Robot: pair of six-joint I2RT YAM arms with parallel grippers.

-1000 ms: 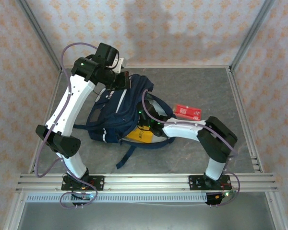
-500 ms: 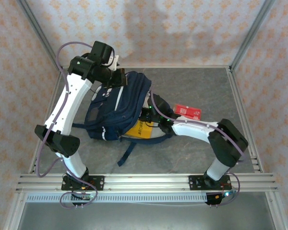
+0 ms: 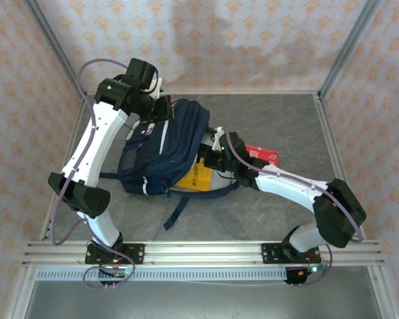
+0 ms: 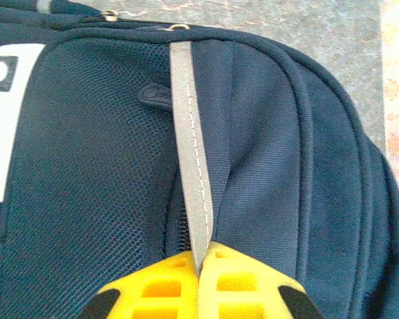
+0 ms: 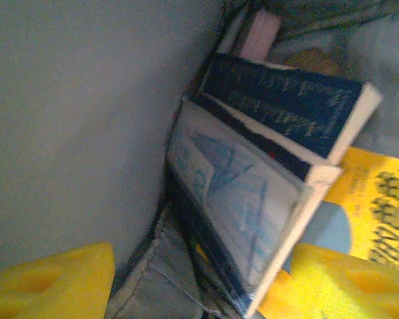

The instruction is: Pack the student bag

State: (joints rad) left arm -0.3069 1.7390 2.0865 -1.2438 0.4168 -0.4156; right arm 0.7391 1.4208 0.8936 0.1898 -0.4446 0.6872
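Yellow bk (image 3: 194,178) by bag (image 3: 166,143): print illegible.

Navy student bag (image 3: 165,151), open, white-striped

Half-seen things around the student bag (image 3: 161,149)
From above, the bag covers most of a yellow book (image 3: 195,177), and the right arm (image 3: 286,187) crosses one end of a red box (image 3: 266,155) whose print is too small to read. The left wrist view's bottom edge cuts off the left pincer's (image 4: 201,260) yellow fingers (image 4: 161,287). The right wrist view is blurred: the books' (image 5: 253,199) titles are unreadable, and the right pincer's (image 5: 194,279) fingers (image 5: 53,279) are cropped below.
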